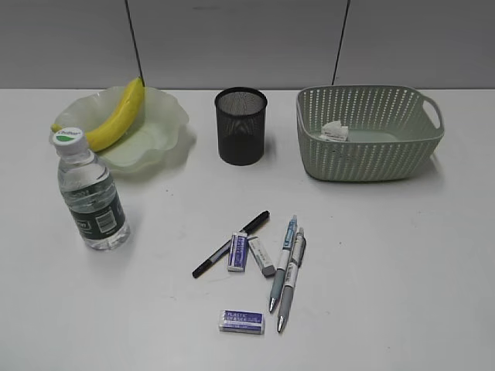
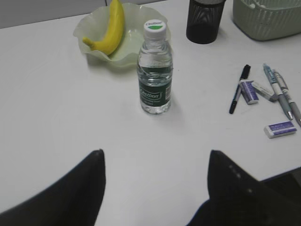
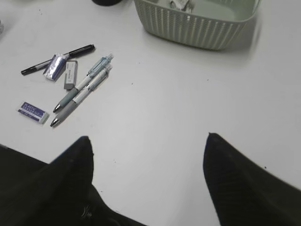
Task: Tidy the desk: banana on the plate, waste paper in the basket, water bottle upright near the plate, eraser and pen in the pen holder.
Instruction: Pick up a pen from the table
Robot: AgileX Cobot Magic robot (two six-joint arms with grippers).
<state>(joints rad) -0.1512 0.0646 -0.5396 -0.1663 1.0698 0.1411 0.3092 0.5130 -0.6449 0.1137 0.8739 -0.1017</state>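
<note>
Left gripper and right gripper gape wide, empty; fingertips only show; pen holder is cropped.

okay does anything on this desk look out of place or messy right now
Yes: three pens and three erasers lie scattered on the desk, outside the pen holder. Nothing looks spilled or damaged.

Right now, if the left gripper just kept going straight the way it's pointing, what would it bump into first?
Probably the water bottle. In the left wrist view it stands upright almost dead ahead of the open left gripper, with bare desk between them. Depth is hard to judge.
</note>
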